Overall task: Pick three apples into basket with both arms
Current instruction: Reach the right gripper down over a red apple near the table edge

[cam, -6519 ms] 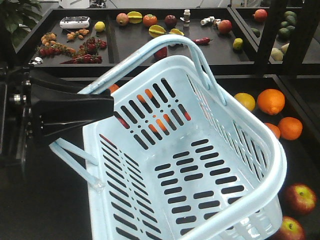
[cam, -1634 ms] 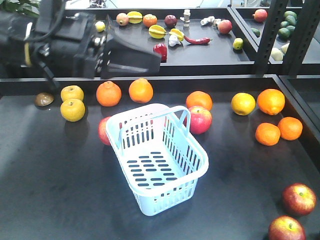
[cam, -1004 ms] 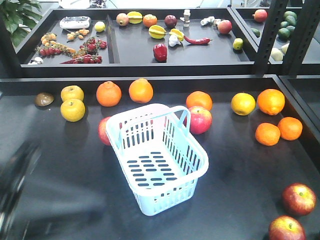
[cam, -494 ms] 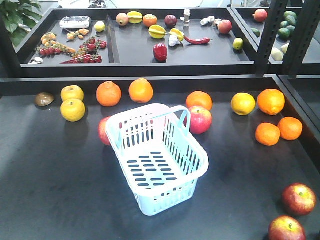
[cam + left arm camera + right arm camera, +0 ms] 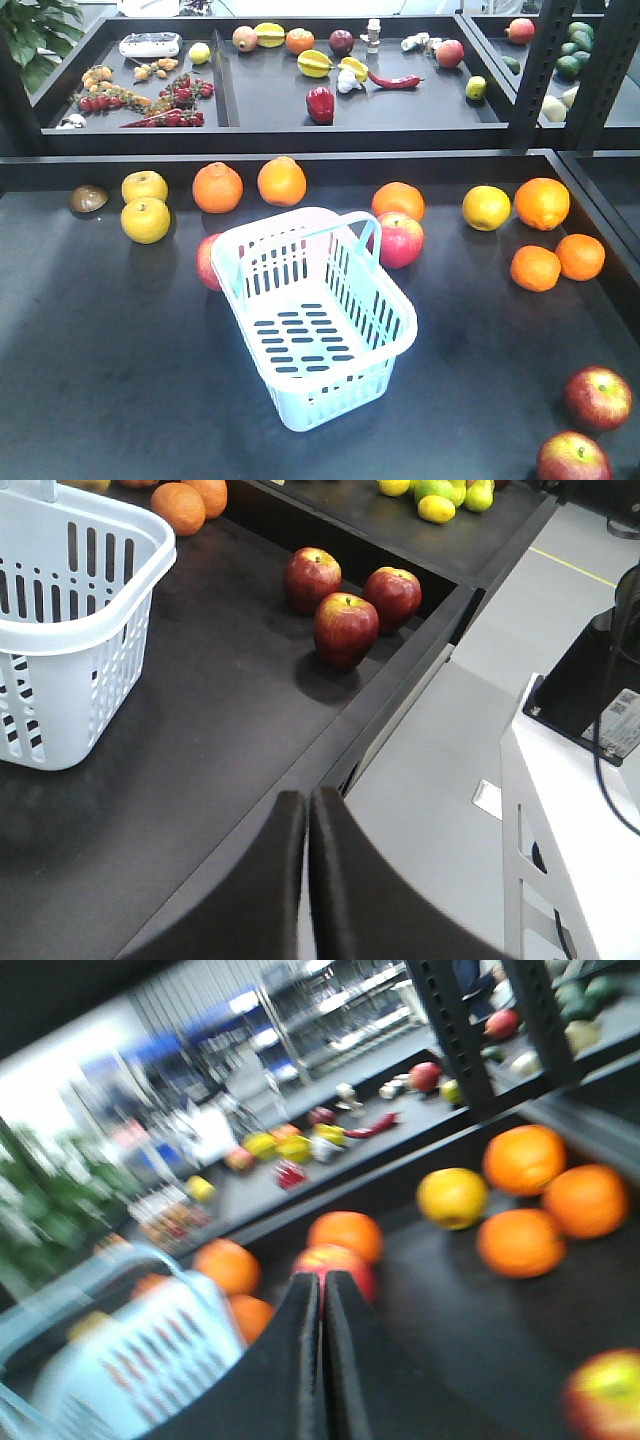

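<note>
Basket (image 5: 335,392) set down empty on black tabletop (image 5: 100,350), left arm gone from front view, likely freeing both arms for picking; left gripper (image 5: 306,798) and right gripper (image 5: 322,1280) both pinched together, empty; three dark red apples (image 5: 346,628) sit at basket's 4 o'clock.

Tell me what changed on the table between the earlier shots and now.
The basket, earlier held tilted close to the front camera by a black arm, was set down on the table and let go; the arm then left the front view. Since then the basket stands empty and unmoved. The oranges, yellow fruit and apples kept their places.
</note>
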`<state>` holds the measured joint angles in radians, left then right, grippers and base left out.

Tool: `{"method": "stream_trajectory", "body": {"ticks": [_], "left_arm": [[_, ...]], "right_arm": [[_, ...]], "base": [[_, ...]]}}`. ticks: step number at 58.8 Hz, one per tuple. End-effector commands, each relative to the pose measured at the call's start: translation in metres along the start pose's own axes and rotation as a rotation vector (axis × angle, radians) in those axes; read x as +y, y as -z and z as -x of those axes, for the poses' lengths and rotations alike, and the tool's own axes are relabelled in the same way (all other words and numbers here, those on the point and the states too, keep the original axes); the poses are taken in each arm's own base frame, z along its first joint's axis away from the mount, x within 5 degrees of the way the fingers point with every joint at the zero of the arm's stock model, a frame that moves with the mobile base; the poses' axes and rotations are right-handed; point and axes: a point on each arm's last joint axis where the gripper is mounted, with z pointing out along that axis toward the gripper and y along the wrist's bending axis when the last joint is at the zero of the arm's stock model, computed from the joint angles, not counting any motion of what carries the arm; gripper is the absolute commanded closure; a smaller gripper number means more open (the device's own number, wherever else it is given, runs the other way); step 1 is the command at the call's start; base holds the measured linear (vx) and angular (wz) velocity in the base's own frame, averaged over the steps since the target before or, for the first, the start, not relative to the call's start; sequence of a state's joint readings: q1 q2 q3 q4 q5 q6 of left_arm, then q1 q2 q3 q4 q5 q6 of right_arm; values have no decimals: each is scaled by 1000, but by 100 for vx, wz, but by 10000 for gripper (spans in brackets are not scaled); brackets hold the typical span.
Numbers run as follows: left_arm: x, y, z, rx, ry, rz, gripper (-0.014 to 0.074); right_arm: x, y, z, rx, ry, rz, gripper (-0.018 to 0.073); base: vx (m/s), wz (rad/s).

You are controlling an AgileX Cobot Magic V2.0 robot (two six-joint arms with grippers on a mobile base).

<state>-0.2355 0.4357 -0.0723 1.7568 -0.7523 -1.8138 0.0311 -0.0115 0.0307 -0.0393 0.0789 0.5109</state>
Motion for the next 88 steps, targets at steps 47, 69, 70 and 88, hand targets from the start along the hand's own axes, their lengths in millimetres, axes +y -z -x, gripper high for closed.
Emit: {"method": "stream_trajectory", "body": {"ticks": [47, 69, 70, 88], "left_arm": [[-1, 1, 8, -23, 7, -3, 602], [-1, 1, 8, -23, 7, -3, 602], [-1, 1, 8, -23, 7, -3, 602], [-1, 1, 8, -23, 7, -2, 603]], "right_arm": [[40, -18, 90, 512, 283, -236, 550], [48, -71, 116, 544, 422, -272, 531], [48, -72, 116, 558, 425, -278, 528], [37, -137, 91, 943, 534, -310, 44]], "base": [[0, 0], [0, 0], [0, 0], [0, 0]]}}
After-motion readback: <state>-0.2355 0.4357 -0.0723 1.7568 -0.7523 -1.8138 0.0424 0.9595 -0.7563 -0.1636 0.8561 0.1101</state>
